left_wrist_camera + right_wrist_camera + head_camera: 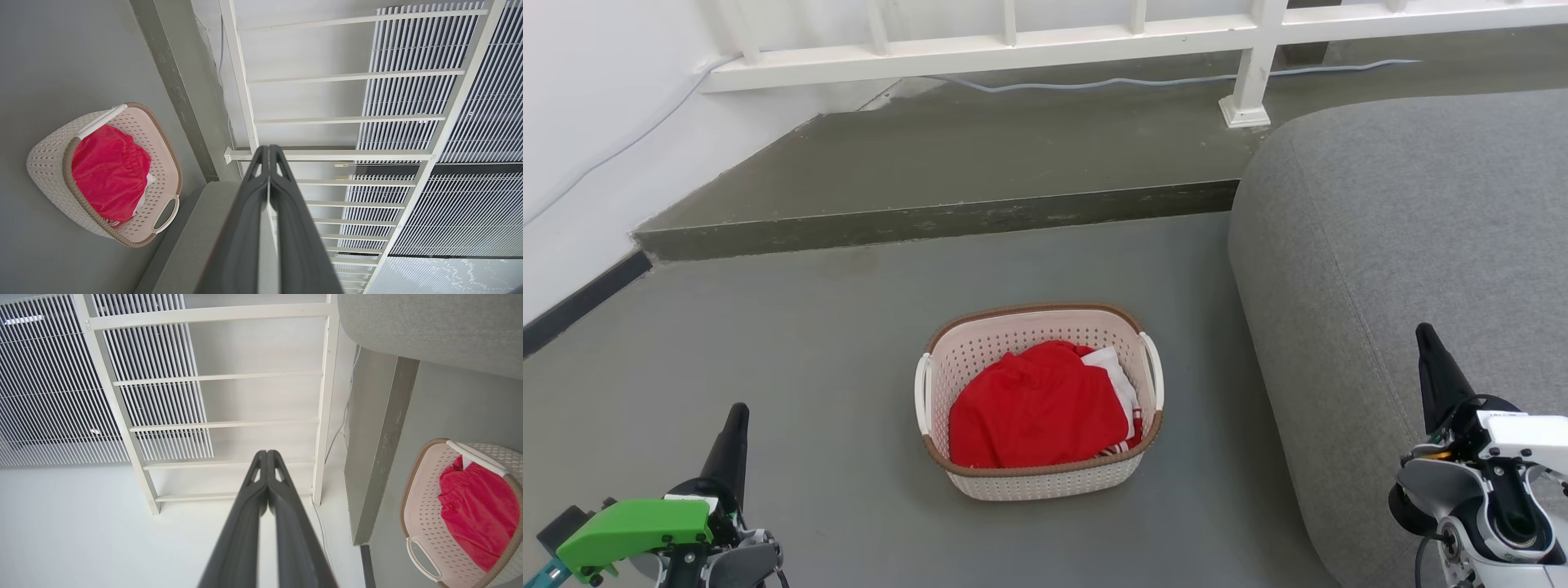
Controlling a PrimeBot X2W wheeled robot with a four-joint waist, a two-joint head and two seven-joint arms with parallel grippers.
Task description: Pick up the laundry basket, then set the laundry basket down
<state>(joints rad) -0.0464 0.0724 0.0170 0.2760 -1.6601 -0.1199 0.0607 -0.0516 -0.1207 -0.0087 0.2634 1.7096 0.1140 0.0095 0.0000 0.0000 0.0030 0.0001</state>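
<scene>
Jaws both pressed together, wrist views; head view: laundry basket (1045, 483) between, on floor (768, 343).

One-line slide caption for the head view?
Laundry basket with red clothing on the grey floor beside a sofa, left gripper and right gripper shut.

Grey floor (768, 327), raised step (931, 220), white railing (1013, 49), grey sofa (1405, 245).

One laundry basket (1041, 482) sits at lower centre, with two white handles (922, 392). It holds one red garment (1037, 408) and one white cloth (1112, 367). Two grippers are present, left gripper (737, 418) and right gripper (1426, 339), plus one grey sofa (1405, 245).
</scene>
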